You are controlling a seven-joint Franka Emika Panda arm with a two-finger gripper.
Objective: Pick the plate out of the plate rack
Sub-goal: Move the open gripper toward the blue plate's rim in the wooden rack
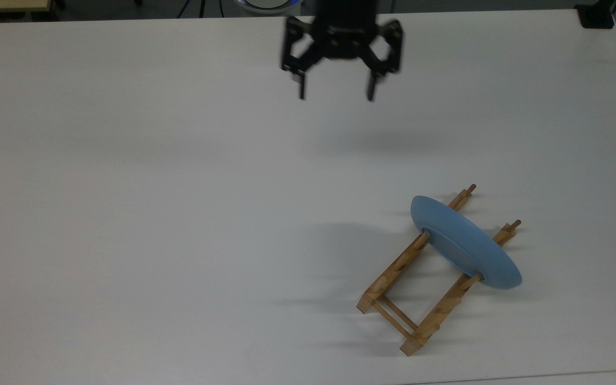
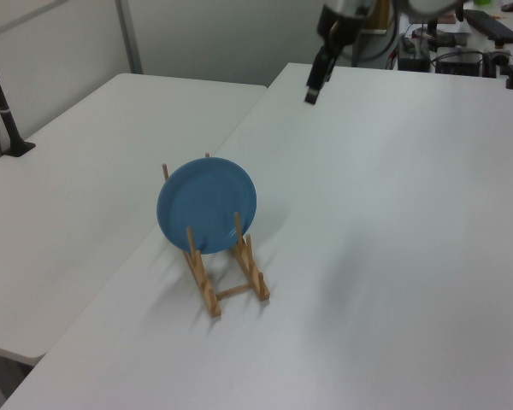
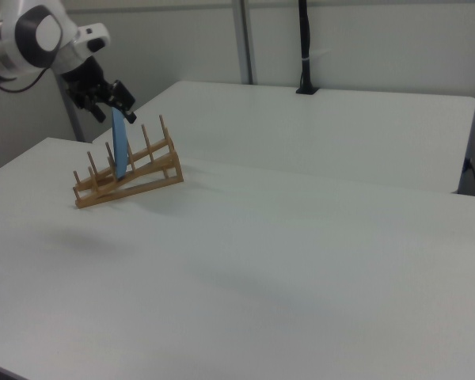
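The light-blue plate (image 1: pixel 466 243) stands on edge in the wooden plate rack (image 1: pixel 393 272), leaning between its upright pegs at the top view's lower right. In the left view the plate (image 2: pixel 207 205) faces the camera in the rack (image 2: pixel 209 295). The right view has the plate (image 3: pixel 120 154) edge-on in the rack (image 3: pixel 146 176). My black gripper (image 1: pixel 336 97) hangs open above the table, far from the rack, toward the top view's upper middle. Nothing is between its fingers. In the left view the gripper (image 2: pixel 311 92) is well behind the plate.
The rack sits on a wide white table (image 1: pixel 179 214). A second white table (image 2: pixel 60 188) adjoins it in the left view, with a black pole (image 2: pixel 4 111) clamped to it. A black clamp base (image 1: pixel 597 16) sits at the top view's upper right corner.
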